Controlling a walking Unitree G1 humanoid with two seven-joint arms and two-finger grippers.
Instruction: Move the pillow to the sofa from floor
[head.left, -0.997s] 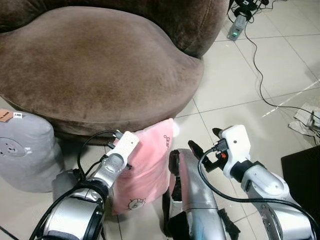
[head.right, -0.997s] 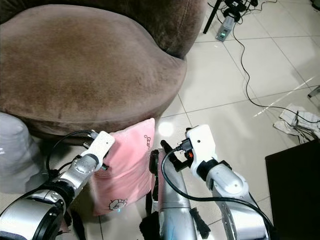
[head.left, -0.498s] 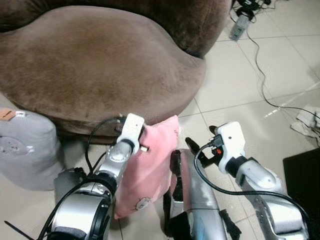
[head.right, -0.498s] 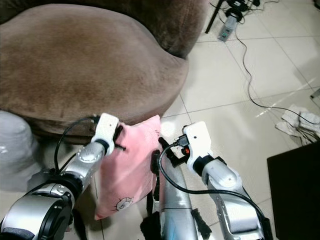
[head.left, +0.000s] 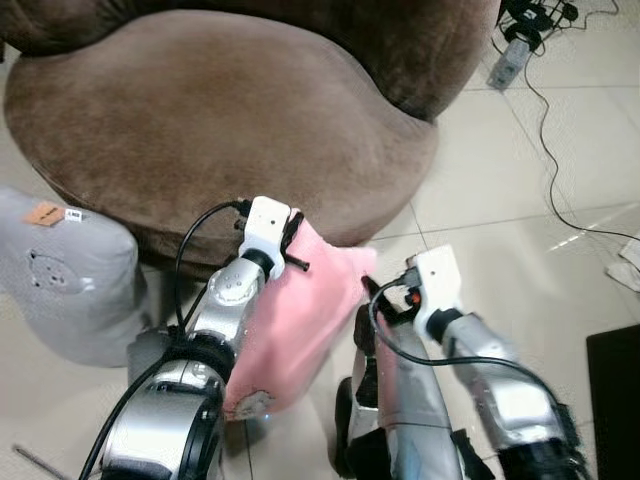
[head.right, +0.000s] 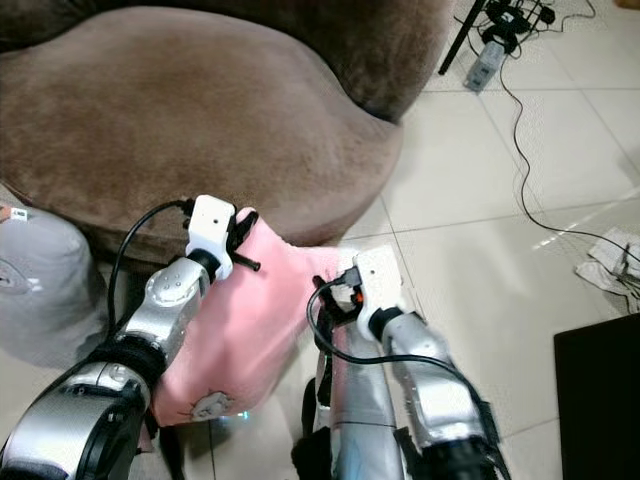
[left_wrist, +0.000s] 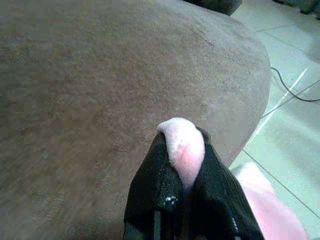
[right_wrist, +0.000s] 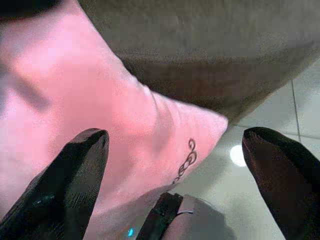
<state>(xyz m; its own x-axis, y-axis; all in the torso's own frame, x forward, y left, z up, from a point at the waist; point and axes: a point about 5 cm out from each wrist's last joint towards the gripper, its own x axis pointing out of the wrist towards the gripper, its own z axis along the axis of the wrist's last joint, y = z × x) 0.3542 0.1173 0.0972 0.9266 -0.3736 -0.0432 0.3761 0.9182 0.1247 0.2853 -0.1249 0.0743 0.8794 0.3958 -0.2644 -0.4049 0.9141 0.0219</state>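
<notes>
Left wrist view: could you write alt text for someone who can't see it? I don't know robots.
Two black fingers of the robot's left gripper pinch a fold of a soft pink pillow. Beyond them spreads the wide brown seat of a sofa, with pale floor tiles and a thin cable to one side.

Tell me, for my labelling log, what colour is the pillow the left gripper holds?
Pink; the pillow shows best in the right eye view, pinched by the left gripper.

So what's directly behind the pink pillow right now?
The brown sofa seat edge rises just behind the pink pillow, pinched by the left claw. The floor beneath the pillow is hidden.
</notes>
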